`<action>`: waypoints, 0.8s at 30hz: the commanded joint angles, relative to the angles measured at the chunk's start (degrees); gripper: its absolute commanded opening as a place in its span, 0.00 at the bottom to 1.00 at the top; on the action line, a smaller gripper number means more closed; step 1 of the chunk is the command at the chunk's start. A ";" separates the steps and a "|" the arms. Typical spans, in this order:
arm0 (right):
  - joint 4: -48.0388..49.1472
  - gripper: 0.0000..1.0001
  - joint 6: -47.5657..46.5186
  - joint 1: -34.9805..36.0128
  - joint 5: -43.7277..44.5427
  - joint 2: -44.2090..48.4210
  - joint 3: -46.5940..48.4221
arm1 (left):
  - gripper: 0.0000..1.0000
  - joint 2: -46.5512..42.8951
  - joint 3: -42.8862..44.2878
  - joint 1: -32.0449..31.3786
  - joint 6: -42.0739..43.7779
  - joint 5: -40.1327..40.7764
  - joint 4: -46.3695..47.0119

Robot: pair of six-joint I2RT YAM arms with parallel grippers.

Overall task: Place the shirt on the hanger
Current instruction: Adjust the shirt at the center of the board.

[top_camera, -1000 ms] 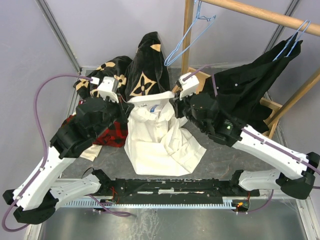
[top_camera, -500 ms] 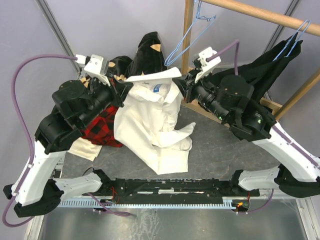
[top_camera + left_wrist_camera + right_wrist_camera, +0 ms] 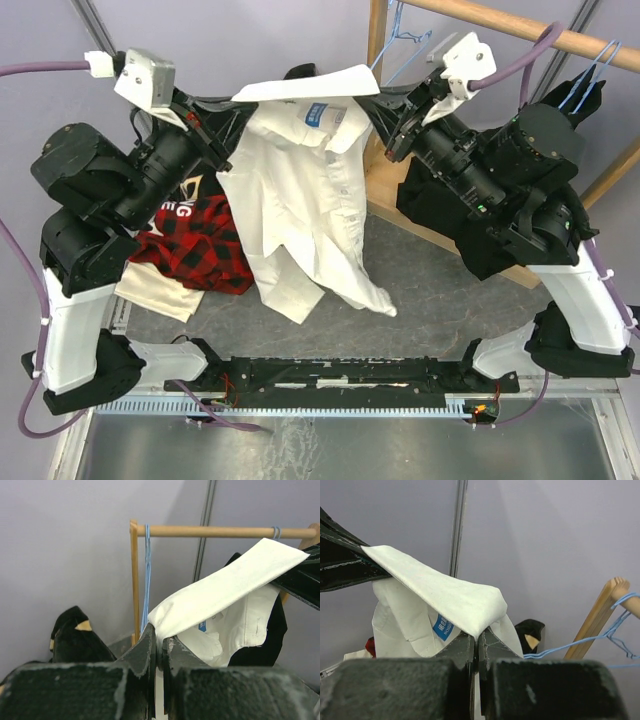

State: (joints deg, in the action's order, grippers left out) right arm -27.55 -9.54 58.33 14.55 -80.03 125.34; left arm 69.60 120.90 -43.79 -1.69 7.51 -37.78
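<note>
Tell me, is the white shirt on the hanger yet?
Not yet. Done: the white shirt is held up, hanging by its collar. In hand: the left gripper and right gripper each pinch one collar end. Left: getting the empty light-blue wire hanger, hooked on the wooden rail, inside it.

robot lab cell: bare grey walls [image 3: 260, 40], metal posts [image 3: 206, 515], wooden garment rail [image 3: 210, 531]

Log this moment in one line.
left gripper: shut on shirt collar | right gripper: shut on collar | shirt: hanging between grippers | hanger: empty, on rail
</note>
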 commanded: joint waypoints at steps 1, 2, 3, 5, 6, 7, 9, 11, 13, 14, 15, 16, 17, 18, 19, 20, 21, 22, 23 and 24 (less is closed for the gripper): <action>6.63 0.00 -6.12 -0.90 2.87 1.93 8.95 | 0.03 -0.77 6.62 1.18 5.11 5.57 6.30; 7.08 0.00 -6.75 -0.89 2.59 1.61 9.87 | 0.03 -0.50 7.35 1.18 5.16 5.20 6.99; 7.73 0.00 -7.42 -0.85 2.31 1.21 10.79 | 0.03 -0.13 8.01 1.17 5.17 4.99 7.90; 8.62 0.00 -8.79 -0.92 2.12 0.27 12.59 | 0.03 0.24 8.69 1.16 5.21 4.80 9.50; 9.02 0.00 -9.27 -0.91 1.91 -0.24 13.65 | 0.03 0.41 8.69 1.16 5.21 4.80 10.69; 9.44 0.00 -9.80 -0.93 1.65 -0.67 14.57 | 0.03 0.56 8.73 1.16 5.19 4.71 11.85; 10.22 0.00 -10.84 -0.90 1.13 -1.58 16.57 | 0.03 1.18 9.17 1.16 5.13 4.05 14.02; 10.49 0.00 -11.70 -0.85 0.79 -2.61 18.53 | 0.03 2.27 10.61 1.16 4.88 3.49 15.53; 10.29 0.00 -12.02 -0.84 0.75 -2.82 19.61 | 0.03 3.53 12.06 1.17 4.50 2.73 16.46; 9.99 0.00 -11.91 -0.89 0.68 -2.43 19.16 | 0.03 3.87 12.40 1.16 4.17 2.41 16.62; 9.71 0.00 -11.72 -0.85 0.60 -1.73 18.15 | 0.03 3.95 12.15 1.15 3.94 1.87 16.61; 9.56 0.00 -11.53 -0.87 0.50 -0.65 16.49 | 0.03 3.77 11.53 1.16 3.63 1.60 16.46; 9.58 0.00 -11.41 -0.85 0.49 0.59 14.33 | 0.03 3.39 10.39 1.16 3.36 1.45 16.28; 9.49 0.00 -11.25 -0.88 0.60 2.19 11.98 | 0.03 2.71 8.85 1.16 3.06 1.38 16.19; 8.96 0.00 -10.86 -0.85 0.80 3.68 9.45 | 0.03 1.75 6.78 1.16 2.62 1.14 15.98; 8.14 0.00 -10.14 -0.85 0.95 5.27 7.15 | 0.03 0.71 4.52 1.21 2.19 0.73 15.58; 7.00 0.00 -9.19 -0.89 1.04 7.05 4.36 | 0.03 -0.87 1.88 1.17 1.73 0.55 14.97; 5.92 0.00 -7.89 -0.85 0.95 9.52 1.31 | 0.03 -2.62 -1.30 1.14 1.12 0.54 14.67; 5.17 0.00 -6.85 -0.91 0.85 11.37 -1.75 | 0.03 -4.55 -4.95 1.16 0.44 0.58 14.46; 4.64 0.00 -6.30 -0.85 0.64 13.19 -5.43 | 0.03 -6.88 -9.28 1.16 -0.42 0.62 14.40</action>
State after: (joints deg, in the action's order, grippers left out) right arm -26.50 -18.57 58.39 10.96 -78.08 126.50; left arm 71.29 120.05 -43.86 -0.78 2.66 -26.74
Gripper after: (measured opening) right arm 0.015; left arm 0.062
